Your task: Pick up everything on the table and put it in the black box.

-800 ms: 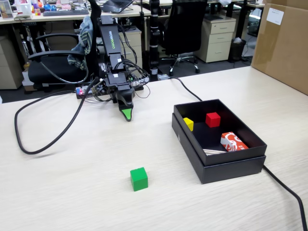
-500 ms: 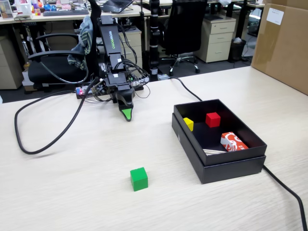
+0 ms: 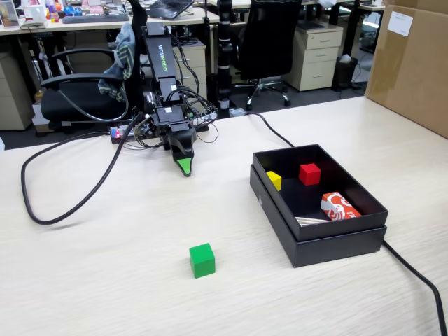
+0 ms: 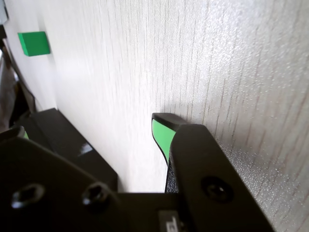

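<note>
A green cube (image 3: 201,260) sits alone on the pale wooden table, front centre in the fixed view; it also shows in the wrist view (image 4: 34,43) at the top left. The black box (image 3: 318,241) stands to the right and holds a yellow cube (image 3: 274,180), a red cube (image 3: 309,173) and a red-and-white packet (image 3: 339,207). My gripper (image 3: 184,165) hangs tip-down just above the table at the back, well away from the green cube and left of the box. In the wrist view the gripper (image 4: 91,126) is open and empty, with a corner of the black box (image 4: 63,137) beside it.
A thick black cable (image 3: 66,206) loops over the table's left side, and another (image 3: 413,269) runs behind and past the box to the front right. A large cardboard box (image 3: 413,63) stands at the far right. Office chairs and desks lie beyond the table's back edge.
</note>
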